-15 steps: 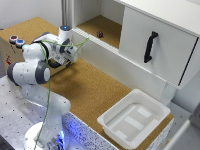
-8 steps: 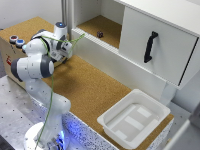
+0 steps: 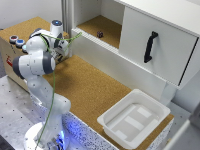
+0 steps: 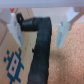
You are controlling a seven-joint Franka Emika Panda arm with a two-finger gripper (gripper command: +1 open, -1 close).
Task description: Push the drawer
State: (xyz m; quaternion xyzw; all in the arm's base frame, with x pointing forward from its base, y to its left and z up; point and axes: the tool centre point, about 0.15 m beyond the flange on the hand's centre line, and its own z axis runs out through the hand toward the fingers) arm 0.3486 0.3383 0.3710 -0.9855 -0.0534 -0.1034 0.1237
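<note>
Where cork top (image 3: pixel 95 92) spreads, white tray (image 3: pixel 134 118) rests.

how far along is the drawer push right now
Done: the arm is at the wooden box on the exterior view's left. In hand: the open gripper straddles the drawer's black handle. Left: whether the drawer is fully in can't be told.

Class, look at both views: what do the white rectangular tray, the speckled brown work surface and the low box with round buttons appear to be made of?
White rectangular tray: probably moulded plastic, smooth, slightly glossy, with rounded edges. Speckled brown work surface: looks like cork, with a matte, granular pattern. Low light-brown box with round buttons: apparently wood or plywood, pale and matte; the picture is too blurred to show any grain.
</note>
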